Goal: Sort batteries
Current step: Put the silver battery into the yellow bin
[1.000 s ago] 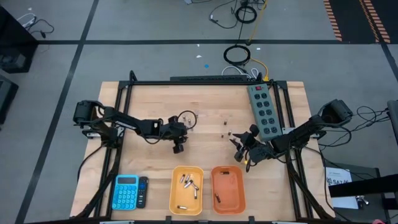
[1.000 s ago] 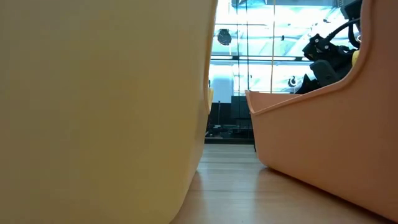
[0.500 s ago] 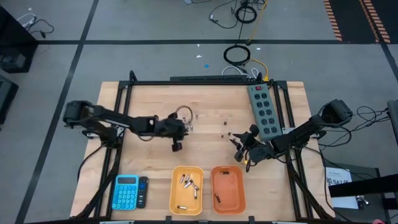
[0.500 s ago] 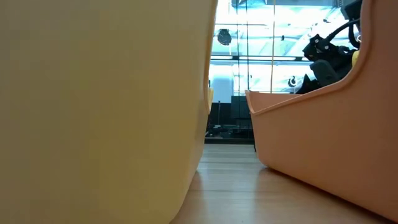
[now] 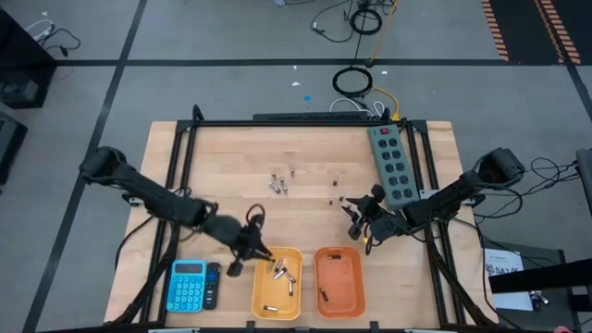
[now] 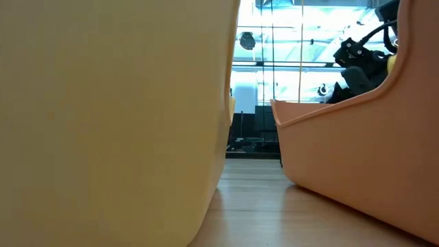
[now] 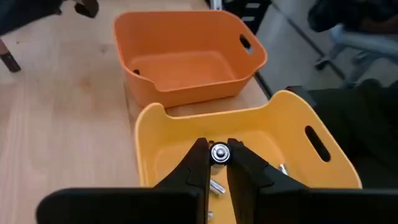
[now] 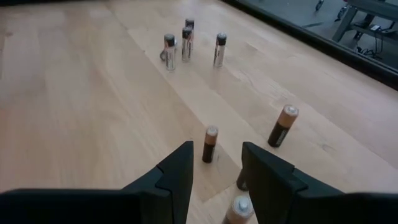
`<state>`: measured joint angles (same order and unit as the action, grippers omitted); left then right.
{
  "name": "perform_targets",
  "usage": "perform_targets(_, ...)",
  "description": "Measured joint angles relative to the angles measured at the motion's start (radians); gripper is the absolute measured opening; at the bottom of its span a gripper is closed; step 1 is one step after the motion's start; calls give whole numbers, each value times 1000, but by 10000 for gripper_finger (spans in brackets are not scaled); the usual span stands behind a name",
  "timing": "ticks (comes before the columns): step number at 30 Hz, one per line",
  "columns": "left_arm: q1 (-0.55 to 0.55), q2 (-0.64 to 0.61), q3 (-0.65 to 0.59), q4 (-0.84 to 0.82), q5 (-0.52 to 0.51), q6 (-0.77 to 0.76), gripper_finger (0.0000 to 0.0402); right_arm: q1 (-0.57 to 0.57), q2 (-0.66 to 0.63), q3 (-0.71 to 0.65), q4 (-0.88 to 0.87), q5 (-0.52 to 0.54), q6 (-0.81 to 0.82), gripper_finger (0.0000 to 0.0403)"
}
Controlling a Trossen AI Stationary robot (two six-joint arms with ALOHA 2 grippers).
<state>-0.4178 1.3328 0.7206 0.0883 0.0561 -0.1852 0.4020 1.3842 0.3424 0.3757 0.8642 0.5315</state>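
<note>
Left tool clamps a silvery battery end-on over the yellow bin. Right tool is spread, beside the orange bin, around what looks like a dark battery; more stand farther off.

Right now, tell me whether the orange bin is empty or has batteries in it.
Not empty: the overhead view shows two small dark batteries lying in the orange bin.
</note>
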Motion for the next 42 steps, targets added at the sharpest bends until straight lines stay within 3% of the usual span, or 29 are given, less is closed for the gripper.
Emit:
perform_targets(5, -93, 89, 71, -13, -104, -120, 36, -22, 0, 0, 20, -29, -1, 128)
perform_targets(10, -114, 188, 130, -63, -161, -218, 36, -14, 0, 0, 27, -34, -23, 128)
perform_targets(22, -107, 352, 319, -324, -227, -228, 36, -14, 0, 0, 31, -29, -54, 128)
perform_targets(26, -99, 377, 334, -372, -268, -236, 36, -14, 0, 0, 30, -29, -54, 128)
perform_targets(42, -92, 398, 334, -391, -266, -255, 40, -14, 0, 0, 31, -29, -47, 128)
